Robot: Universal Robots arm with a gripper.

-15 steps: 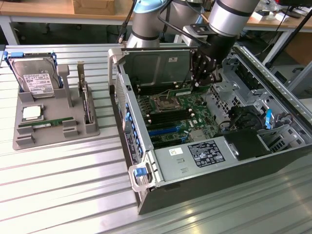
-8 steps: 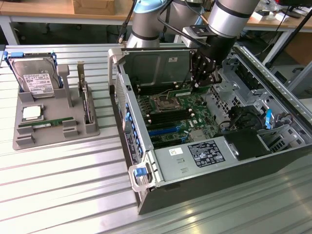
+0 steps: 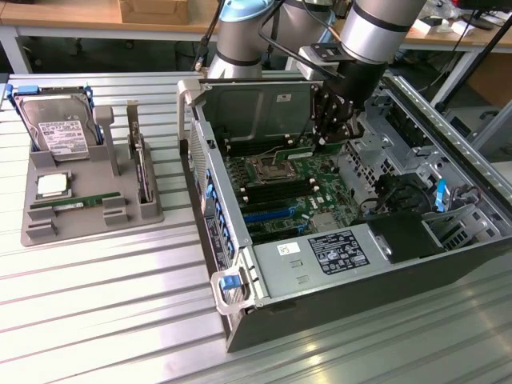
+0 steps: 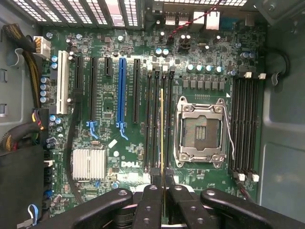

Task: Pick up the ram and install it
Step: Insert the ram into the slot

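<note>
Inside the open computer case (image 3: pixel 240 320), my gripper (image 3: pixel 330 138) hangs over the motherboard (image 3: pixel 296 188). It is shut on the ram (image 3: pixel 298 150), a thin green strip that sticks out sideways from the fingers. In the wrist view the ram (image 4: pixel 162 133) is seen edge-on as a thin yellowish line between the black fingers (image 4: pixel 151 206). It lies along the dark memory slots (image 4: pixel 155 119) beside the CPU socket (image 4: pixel 200 131). Whether it touches a slot I cannot tell. A second ram strip (image 3: pixel 76 204) lies on the grey tray (image 3: pixel 36 232).
The tray at the exterior view's left also holds a hard drive (image 3: pixel 54 128), a silver CPU (image 3: pixel 51 186) and an upright card (image 3: pixel 142 164). More memory slots (image 4: pixel 244 124) run on the socket's other side. Cables (image 3: pixel 384 196) and a power supply (image 3: pixel 320 256) crowd the case.
</note>
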